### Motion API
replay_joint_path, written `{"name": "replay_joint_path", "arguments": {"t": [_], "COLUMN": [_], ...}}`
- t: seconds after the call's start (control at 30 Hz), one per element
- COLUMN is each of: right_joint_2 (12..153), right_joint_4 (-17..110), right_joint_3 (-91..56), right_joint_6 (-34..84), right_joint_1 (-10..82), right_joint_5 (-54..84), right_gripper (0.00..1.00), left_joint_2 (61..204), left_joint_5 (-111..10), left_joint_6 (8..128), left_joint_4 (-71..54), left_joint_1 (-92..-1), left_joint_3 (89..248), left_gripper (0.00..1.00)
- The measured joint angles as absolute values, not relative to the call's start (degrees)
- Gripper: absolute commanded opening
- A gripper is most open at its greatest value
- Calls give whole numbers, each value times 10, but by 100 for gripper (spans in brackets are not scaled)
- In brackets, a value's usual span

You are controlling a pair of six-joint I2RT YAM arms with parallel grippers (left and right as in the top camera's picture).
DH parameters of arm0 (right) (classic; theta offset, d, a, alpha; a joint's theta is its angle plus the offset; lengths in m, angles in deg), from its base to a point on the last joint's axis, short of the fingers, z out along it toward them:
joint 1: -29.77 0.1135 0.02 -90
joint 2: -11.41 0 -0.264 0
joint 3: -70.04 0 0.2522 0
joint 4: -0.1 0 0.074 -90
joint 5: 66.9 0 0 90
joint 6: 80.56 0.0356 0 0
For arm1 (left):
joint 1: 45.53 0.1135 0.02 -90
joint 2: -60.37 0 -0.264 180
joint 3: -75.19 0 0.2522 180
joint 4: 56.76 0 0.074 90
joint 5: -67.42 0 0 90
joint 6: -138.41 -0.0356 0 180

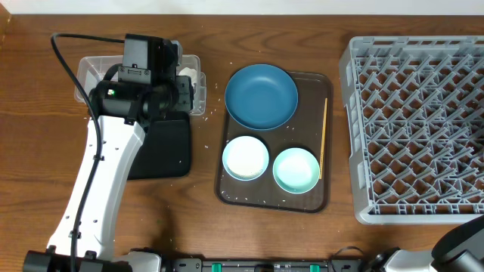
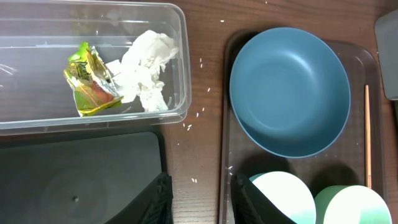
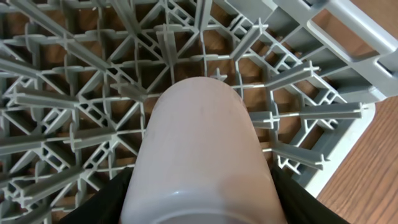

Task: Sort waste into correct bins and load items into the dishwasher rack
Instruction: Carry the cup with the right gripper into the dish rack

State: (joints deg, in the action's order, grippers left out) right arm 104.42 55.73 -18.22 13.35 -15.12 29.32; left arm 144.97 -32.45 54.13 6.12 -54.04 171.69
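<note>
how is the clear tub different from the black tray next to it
The clear tub is see-through; the black tray is opaque and dark. The tub has tall walls; the tray is shallow. The tub holds a snack wrapper and a crumpled napkin; no such waste shows in the tray. Both are rectangular and sit left of the brown tray.

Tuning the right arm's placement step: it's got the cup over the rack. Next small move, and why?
Probably lower the cup straight down into the rack. The right gripper clamps it from both sides, and it appears to hang above the pegs near the rack's edge, so releasing now might let it drop or tip.
</note>
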Motion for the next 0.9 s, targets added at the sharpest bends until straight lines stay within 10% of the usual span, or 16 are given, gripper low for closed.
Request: {"name": "replay_joint_path", "arguments": {"t": [0.23,0.9], "right_joint_2": [1064,1093], "right_joint_4": [532,535], "right_joint_3": [-190,-191], "right_joint_6": [133,134], "right_joint_1": [-154,-156], "right_joint_5": [283,213], "right_gripper": [21,16], "left_joint_2": [1450,1450], "left_joint_5": [-324,-324], "left_joint_6": [541,541], "left_joint_4": [61,64], "left_joint_1": [-540,-540], "left_joint_3": [1717,1717], "left_gripper": [34,34]}}
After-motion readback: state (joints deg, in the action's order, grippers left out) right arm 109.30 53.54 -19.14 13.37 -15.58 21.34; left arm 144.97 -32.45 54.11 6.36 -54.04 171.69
